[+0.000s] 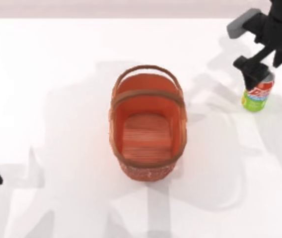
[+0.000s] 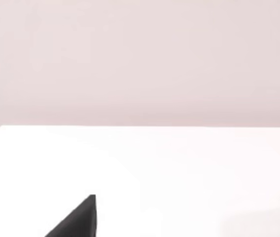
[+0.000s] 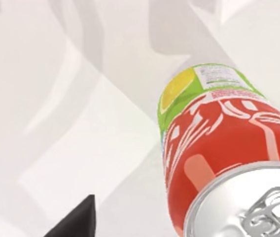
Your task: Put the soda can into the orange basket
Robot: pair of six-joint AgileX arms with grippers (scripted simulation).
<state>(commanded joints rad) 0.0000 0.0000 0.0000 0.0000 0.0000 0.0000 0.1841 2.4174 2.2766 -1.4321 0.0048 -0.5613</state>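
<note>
Top view: white tabletop (image 1: 56,74); orange basket (image 1: 148,126) at centre, soda can (image 1: 256,94) upright well to its right. The right gripper (image 1: 254,69) sits over the can top — jaws' opening hidden. Left arm parked at the left edge.
Left wrist view: bare tabletop, pale wall.
Right wrist view: the can fills the frame's right side, cut off.

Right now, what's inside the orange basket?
Nothing lies inside the orange basket; its slatted bottom shows bare. The arched handle crosses over the far end and hides a strip of the inner wall. The soda can stands outside, on the table's right, under the right gripper.
</note>
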